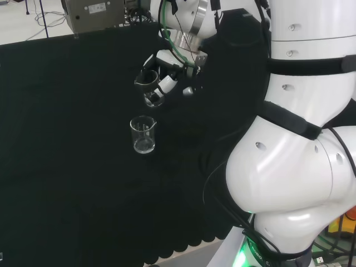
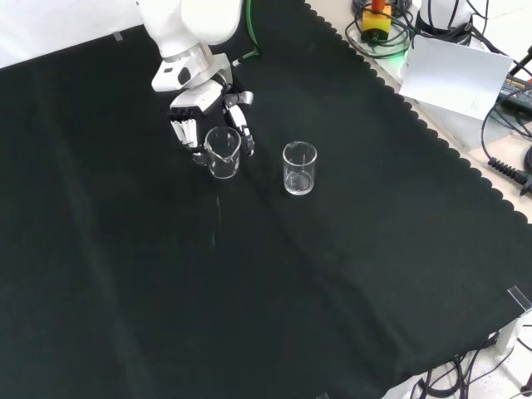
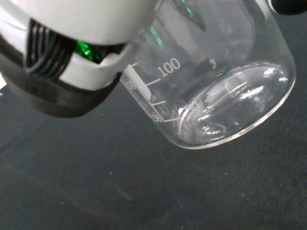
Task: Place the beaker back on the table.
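While curled round by the hand's [image 2: 199, 104] fingers, one empty-looking beaker [image 2: 223, 152]; second beaker [image 2: 299, 168] nearby, empty.

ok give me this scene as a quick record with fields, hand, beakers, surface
robot hand: fingers curled round a clear beaker
held beaker: clear glass, looks empty, printed scale on its wall; the wrist view shows its base above the cloth
second beaker: clear, upright on the cloth, apart from the held one, to its right in the front view
surface: black cloth
task state: held beaker not yet released
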{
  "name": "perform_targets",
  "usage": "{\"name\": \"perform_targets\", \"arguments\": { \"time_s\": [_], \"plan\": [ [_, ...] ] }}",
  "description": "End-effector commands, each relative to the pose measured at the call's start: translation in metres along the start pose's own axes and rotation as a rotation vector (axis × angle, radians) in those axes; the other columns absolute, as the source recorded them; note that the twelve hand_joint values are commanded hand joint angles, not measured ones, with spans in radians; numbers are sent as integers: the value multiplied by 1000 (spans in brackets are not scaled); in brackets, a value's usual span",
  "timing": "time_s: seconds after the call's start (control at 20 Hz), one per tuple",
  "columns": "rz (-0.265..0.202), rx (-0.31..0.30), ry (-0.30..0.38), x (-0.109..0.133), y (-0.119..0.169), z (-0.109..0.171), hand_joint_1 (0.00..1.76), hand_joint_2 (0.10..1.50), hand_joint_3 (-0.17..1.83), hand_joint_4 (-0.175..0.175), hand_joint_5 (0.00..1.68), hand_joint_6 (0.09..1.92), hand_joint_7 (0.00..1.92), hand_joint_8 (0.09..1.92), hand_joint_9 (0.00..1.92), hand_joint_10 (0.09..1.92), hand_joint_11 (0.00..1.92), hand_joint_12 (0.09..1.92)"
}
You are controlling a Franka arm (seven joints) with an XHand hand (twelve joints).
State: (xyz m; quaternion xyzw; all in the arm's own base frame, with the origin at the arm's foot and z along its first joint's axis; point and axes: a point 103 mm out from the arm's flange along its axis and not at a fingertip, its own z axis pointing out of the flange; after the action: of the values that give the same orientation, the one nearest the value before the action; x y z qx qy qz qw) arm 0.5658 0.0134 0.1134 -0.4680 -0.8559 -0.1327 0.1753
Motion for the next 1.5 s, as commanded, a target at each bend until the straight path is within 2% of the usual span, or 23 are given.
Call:
{"name": "perform_targets", "arguments": {
  "time_s": [0.05, 0.45, 0.7, 0.85, 1.05, 1.5],
  "plan": [
    [-4, -17, 7, -8, 8, 9, 1306, 677, 634, -175, 1222, 722, 1283, 690, 1749, 87, 1432, 556],
    [21, -11, 76, -22, 13, 17, 1305, 695, 601, -175, 1221, 710, 1282, 677, 1732, 87, 1417, 565],
    [43, -30, 122, -33, 11, 18, 1304, 709, 576, -175, 1218, 707, 1280, 673, 1715, 87, 1404, 572],
    [42, -58, 160, -39, 10, 15, 1304, 715, 566, -175, 1217, 705, 1279, 670, 1710, 87, 1399, 576],
    [43, -69, 128, -40, 10, 22, 1304, 718, 560, -175, 1216, 704, 1278, 669, 1702, 87, 1392, 578],
    [39, -46, 71, -38, 12, 32, 1302, 740, 523, -175, 1209, 703, 1270, 668, 1676, 87, 1372, 595]
  ]
}}
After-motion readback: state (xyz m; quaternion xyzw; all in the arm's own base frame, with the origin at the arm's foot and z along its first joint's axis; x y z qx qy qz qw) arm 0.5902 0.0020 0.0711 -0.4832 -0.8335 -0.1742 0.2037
